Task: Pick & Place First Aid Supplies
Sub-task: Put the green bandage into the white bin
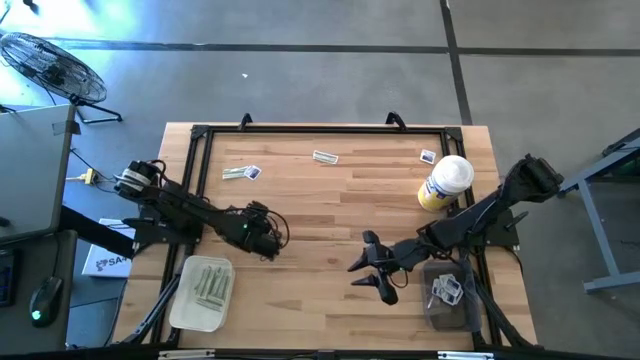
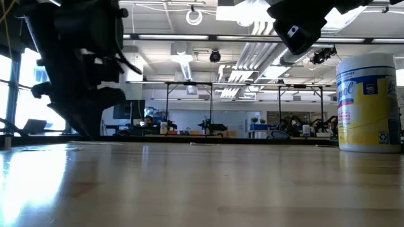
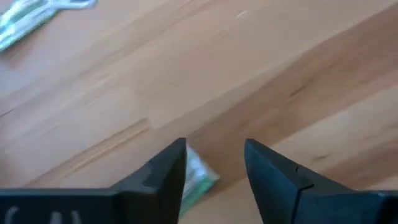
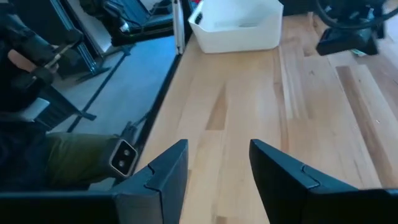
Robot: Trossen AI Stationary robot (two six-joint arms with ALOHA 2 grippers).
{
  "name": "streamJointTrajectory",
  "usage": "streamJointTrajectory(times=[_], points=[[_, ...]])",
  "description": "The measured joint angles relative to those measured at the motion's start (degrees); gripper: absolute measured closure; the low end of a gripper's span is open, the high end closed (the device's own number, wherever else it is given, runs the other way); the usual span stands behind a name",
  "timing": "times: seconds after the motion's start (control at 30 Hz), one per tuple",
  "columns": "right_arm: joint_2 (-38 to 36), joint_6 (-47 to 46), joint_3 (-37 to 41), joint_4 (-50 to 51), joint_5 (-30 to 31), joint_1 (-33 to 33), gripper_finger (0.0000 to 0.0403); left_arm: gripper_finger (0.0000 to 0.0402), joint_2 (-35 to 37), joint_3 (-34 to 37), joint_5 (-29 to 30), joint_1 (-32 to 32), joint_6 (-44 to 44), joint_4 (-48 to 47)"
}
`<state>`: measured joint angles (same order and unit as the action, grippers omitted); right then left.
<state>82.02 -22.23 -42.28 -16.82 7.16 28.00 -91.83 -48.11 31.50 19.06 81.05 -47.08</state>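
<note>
Yellow bottle (image 2: pixel 369 104) label partly reads "ol"; left gripper (image 3: pixel 214 165) and right gripper (image 4: pixel 217 165) jaws apart.

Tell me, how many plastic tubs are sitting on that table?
2. A white tub holding greenish strips sits at the near left edge; a darker tub holding small white packets sits at the near right edge, partly under the right arm. None seems hidden.

Setting: an open-plan robotics laboratory or workshop. Indicators: a light wooden tabletop (image 1: pixel 330 230) in a black metal frame on a grey concrete floor (image 1: pixel 300 60), exposed ceiling ducts (image 2: pixel 265 47) with strip lighting, and further black-framed workstations (image 2: pixel 208 107) behind. A black floor fan (image 1: pixel 50 65) stands beside the rig.
</note>
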Motion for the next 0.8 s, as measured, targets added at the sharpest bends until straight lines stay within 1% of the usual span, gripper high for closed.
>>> streamJointTrajectory(times=[0.07,0.17,0.27,0.53,0.63,0.8], points=[[0.00,0.47,0.00,0.56,0.59,-0.36,0.0237,0.0229,0.02,1.27,-0.75,0.04,2.26,0.45],[0.00,0.83,0.00,1.37,1.87,-1.23,0.0237,0.0223,0.02,3.64,-0.69,0.05,5.31,3.39],[0.00,0.78,0.00,1.60,1.85,-2.32,0.0238,0.0222,0.08,5.56,-0.45,0.07,5.79,6.91],[0.00,0.64,0.00,2.89,1.67,-3.27,0.0237,0.0225,0.12,5.92,-0.85,0.09,4.85,7.10],[0.00,0.62,0.00,4.22,1.68,-3.27,0.0237,0.0244,0.12,5.92,-1.59,0.08,4.79,7.17],[0.00,0.19,0.00,5.11,1.68,-3.28,0.0237,0.0301,0.11,5.85,-2.22,0.07,4.79,7.47]])
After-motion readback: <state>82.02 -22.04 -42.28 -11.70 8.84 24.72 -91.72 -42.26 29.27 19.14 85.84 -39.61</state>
